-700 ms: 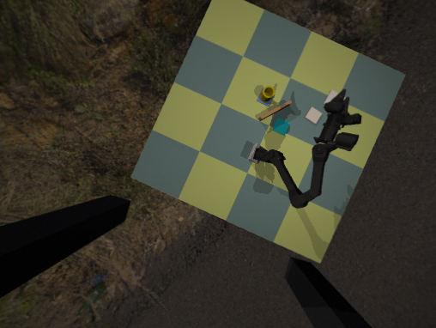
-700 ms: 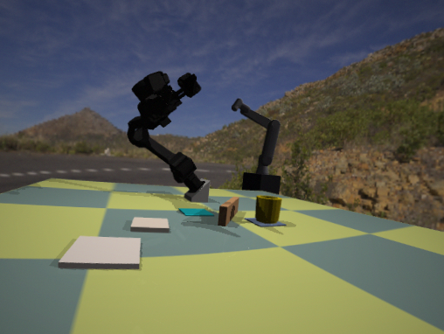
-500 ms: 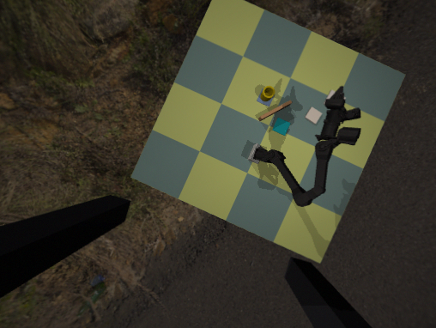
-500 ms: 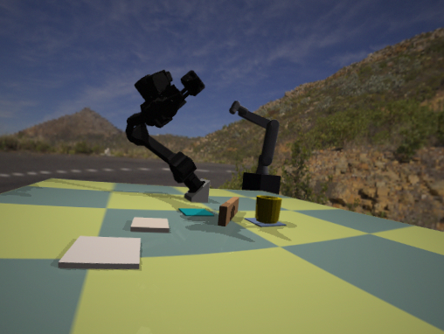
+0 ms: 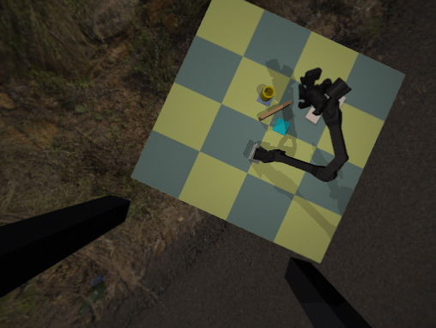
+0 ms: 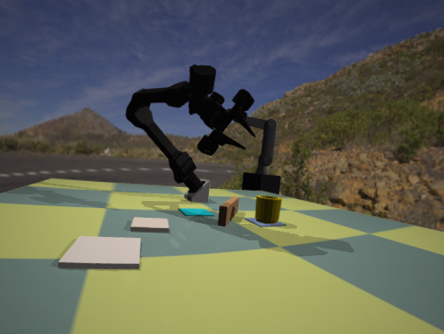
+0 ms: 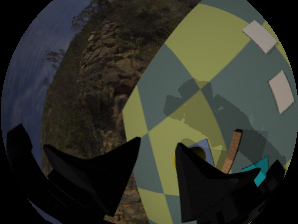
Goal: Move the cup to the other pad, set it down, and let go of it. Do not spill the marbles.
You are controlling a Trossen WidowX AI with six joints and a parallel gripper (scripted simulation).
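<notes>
The yellow cup (image 5: 268, 93) (image 6: 267, 210) stands upright on a blue pad (image 5: 263, 101) (image 6: 252, 220). In the wrist view the cup is partly behind a finger. No marbles can be made out inside it. A flat cyan pad (image 5: 281, 126) (image 6: 196, 212) (image 7: 260, 171) lies on the other side of a wooden bar, with nothing on it. My gripper (image 6: 249, 142) (image 7: 158, 144) is partly open, with nothing between its fingers. It hangs high above the table, tilted downward, apart from the cup and to the white-tile side of it in the top view.
The wooden bar (image 5: 275, 110) (image 6: 228, 212) (image 7: 234, 150) stands on edge between the two pads. Two raised white tiles (image 5: 313, 115) (image 6: 149, 224) (image 6: 102, 251) (image 7: 281, 91) (image 7: 260, 36) lie beyond them. Another dark arm (image 6: 270, 144) stands in the background, behind the cup.
</notes>
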